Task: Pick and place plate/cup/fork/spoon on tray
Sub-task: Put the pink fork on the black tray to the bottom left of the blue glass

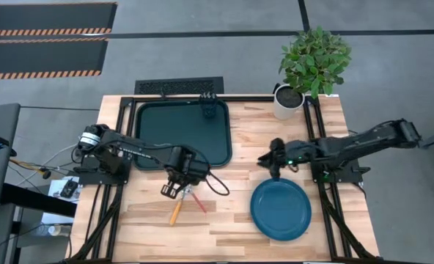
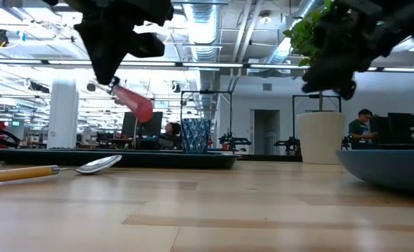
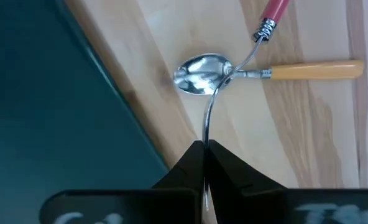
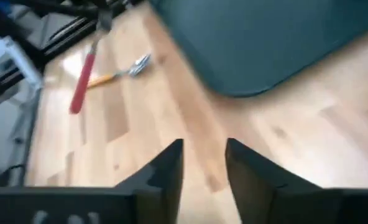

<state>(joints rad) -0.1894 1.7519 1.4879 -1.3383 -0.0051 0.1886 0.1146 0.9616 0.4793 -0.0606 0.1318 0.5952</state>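
The left tool (image 1: 172, 191) sits just off the front edge of the tray (image 1: 149, 143), pinched tight on the metal end of the fork (image 2: 131, 103). From table height the fork hangs clear of the wood, red handle tilting down and away from the fingers. From the wrist camera its thin neck runs straight up out of the closed fingertips (image 3: 193, 160).

The spoon (image 1: 176, 213) lies flat on the bench (image 1: 224, 227) right under there, bowl toward the tray and yellow handle pointing at the front edge. In the wrist view the fork's neck crosses over the spoon's bowl, so those two look crowded together. They don't touch.

The cup (image 1: 209, 109) is already on the tray, upright, tucked in the far right corner near the rim. The rest of the tray is bare green, lots of landing room.

The plate (image 1: 281, 209) is still on the bench, front right, well away from the tray with open wood between. The right tool (image 1: 275, 174) hangs just past the plate's far rim, fingers (image 4: 162, 171) slightly apart, holding nothing.

A potted plant (image 1: 312, 62) sits at the far right corner of the bench, clear of everything.
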